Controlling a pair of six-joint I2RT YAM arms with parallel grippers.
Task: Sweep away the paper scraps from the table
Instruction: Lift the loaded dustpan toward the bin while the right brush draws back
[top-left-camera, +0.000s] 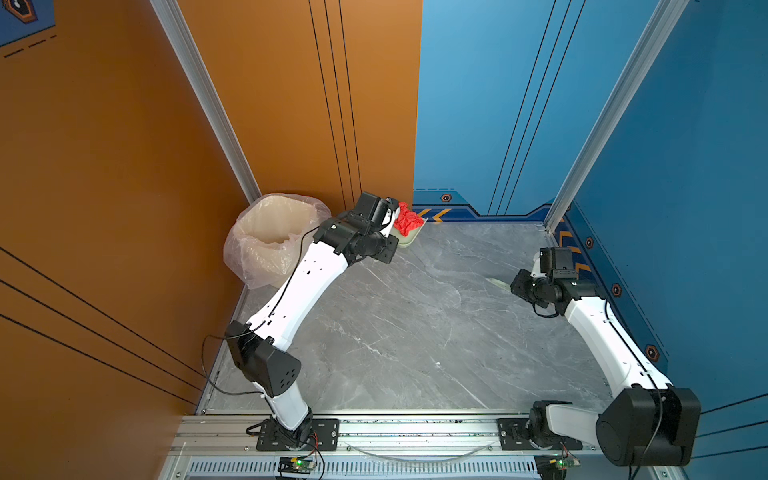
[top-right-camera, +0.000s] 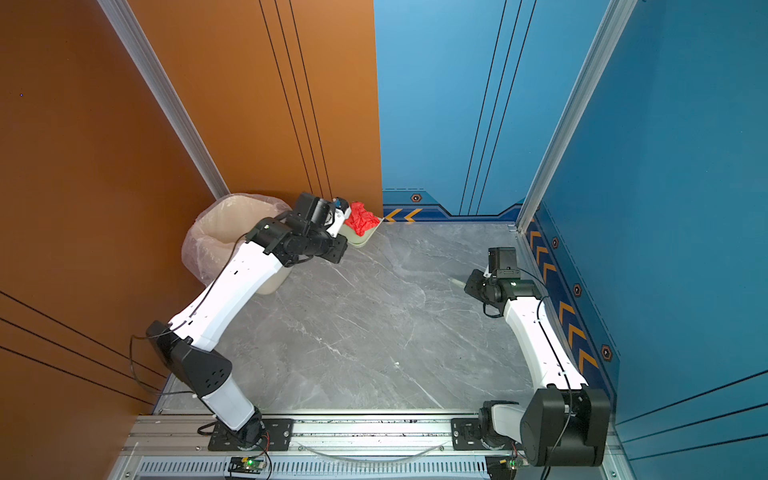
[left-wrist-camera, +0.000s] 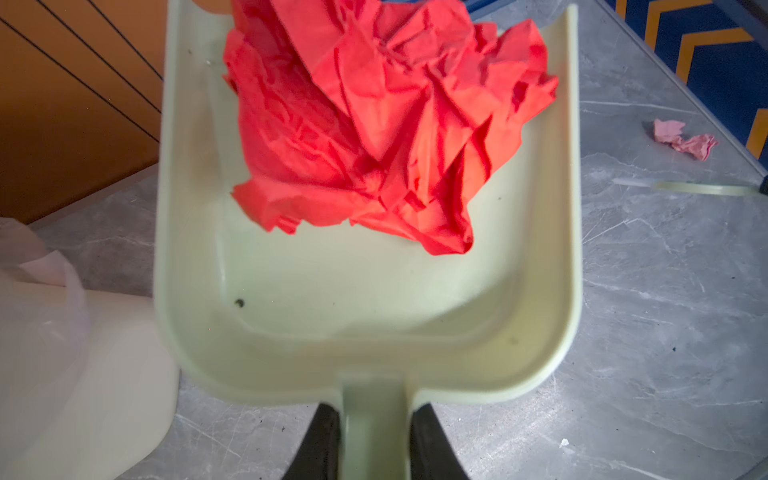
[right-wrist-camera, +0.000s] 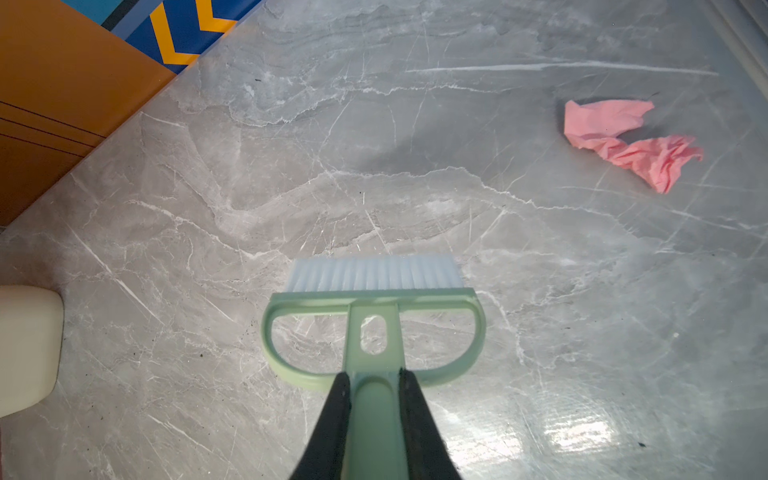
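The worktop (top-left-camera: 415, 316) was a flat grey surface with a marble pattern and thin white veins. A silver metal rim (top-left-camera: 374, 412) ran along its near edge. A cream bin (top-left-camera: 270, 237) with a clear plastic liner stood at the far left corner of the worktop. One crumpled pink paper scrap (right-wrist-camera: 623, 141) lay on the surface close to the right edge; it showed only in the wrist views. A tiny white fleck (top-left-camera: 437, 364) lay toward the middle, nearer to the near edge. Small dark specks (right-wrist-camera: 200, 355) were scattered on the surface in the right wrist view.
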